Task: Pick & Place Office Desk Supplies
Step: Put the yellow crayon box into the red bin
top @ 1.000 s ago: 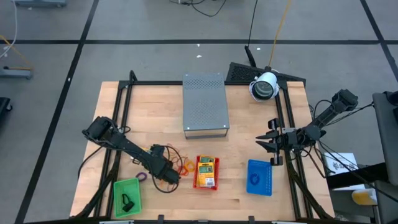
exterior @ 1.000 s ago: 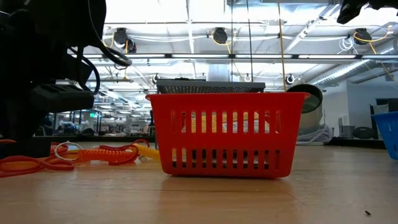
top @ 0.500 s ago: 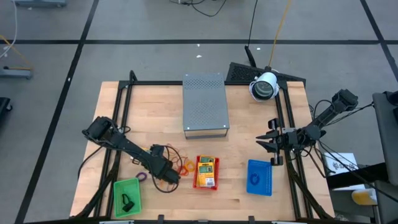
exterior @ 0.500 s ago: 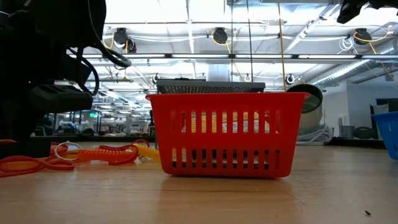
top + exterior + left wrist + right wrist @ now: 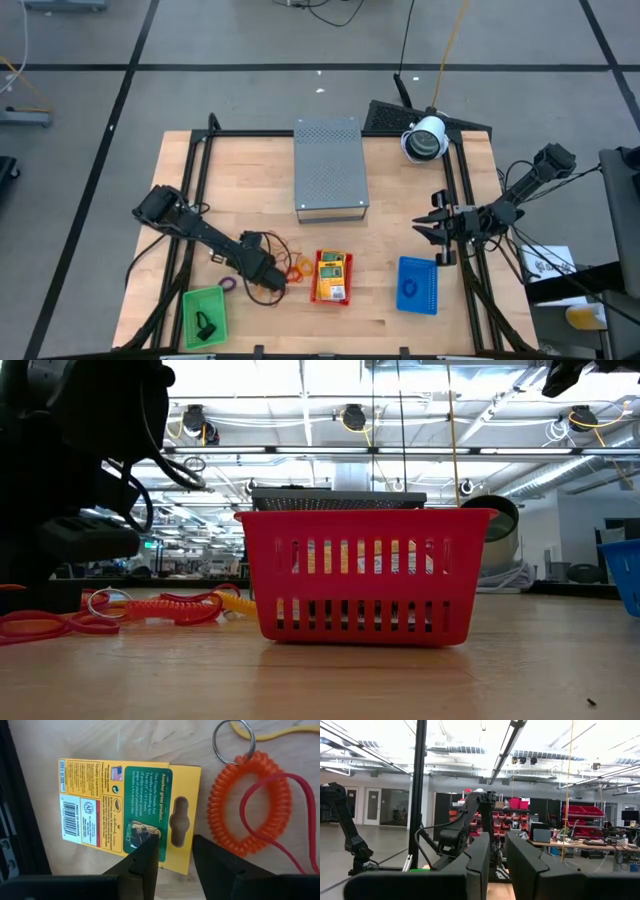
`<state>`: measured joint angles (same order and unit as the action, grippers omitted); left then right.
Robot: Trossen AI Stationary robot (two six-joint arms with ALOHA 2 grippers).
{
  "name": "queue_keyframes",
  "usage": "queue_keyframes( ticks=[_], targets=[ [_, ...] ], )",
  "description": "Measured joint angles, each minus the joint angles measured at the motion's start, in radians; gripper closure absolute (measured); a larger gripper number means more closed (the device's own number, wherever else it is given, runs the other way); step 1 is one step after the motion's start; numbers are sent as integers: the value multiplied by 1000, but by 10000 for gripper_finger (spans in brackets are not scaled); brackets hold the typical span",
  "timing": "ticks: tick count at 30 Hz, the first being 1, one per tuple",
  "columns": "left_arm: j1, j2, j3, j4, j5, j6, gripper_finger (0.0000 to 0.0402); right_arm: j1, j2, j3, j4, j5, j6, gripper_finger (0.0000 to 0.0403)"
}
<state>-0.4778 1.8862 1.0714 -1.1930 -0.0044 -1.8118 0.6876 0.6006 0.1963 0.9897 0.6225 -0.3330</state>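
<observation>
My left claw (image 5: 175,857) hangs slightly spread over the yellow-and-green crayon packet (image 5: 120,807) lying flat on the desk (image 5: 125,742) beside an orange coil (image 5: 245,805), right claw (image 5: 432,230) parked narrowly apart.

My table (image 5: 400,180) is light wood, bordered by a black frame, and stands on a grey floor (image 5: 250,40) marked with dark lines. Beyond it I see an open workshop hall with ceiling light strips (image 5: 507,742), exposed ducts, and shelving holding red bins (image 5: 580,812).
</observation>
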Motion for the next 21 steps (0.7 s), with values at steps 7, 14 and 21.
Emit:
queue_keyframes(
  ticks=[7, 14, 21],
  targets=[
    [2, 9, -9, -35, -22, 0, 386, 1, 0, 0, 3, 0, 3, 353],
    [6, 8, -4, -39, -19, -6, 396, 1, 0, 0, 5, 0, 3, 353],
    [7, 8, 63, -53, -49, 14, 398, 1, 0, 0, 5, 0, 3, 353]
  ],
)
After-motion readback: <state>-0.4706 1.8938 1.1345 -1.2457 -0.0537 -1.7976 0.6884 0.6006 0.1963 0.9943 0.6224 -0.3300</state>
